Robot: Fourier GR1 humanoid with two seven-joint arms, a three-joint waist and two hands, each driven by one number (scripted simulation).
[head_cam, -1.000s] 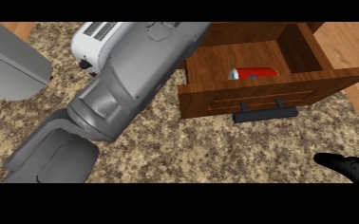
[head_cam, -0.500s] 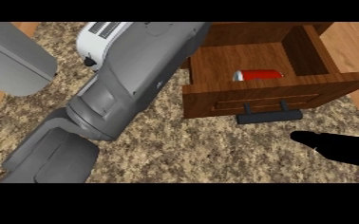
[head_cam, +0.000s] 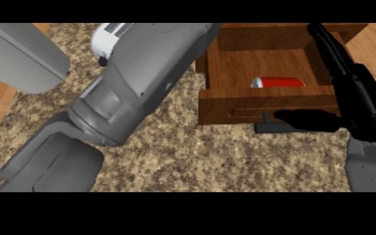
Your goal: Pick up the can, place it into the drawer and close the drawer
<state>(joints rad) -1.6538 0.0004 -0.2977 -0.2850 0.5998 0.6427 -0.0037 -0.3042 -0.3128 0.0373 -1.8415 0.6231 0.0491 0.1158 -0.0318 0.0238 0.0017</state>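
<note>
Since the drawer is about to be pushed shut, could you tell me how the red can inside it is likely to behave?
The can lies on its side in the drawer, so it may roll. The walls would likely contain it.

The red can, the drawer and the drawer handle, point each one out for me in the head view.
red can (head_cam: 283, 82), head view, on its red side as it lies in the drawer.
drawer (head_cam: 242, 104), head view, on its wooden front panel.
drawer handle (head_cam: 269, 128), head view, on its dark left end.
</note>
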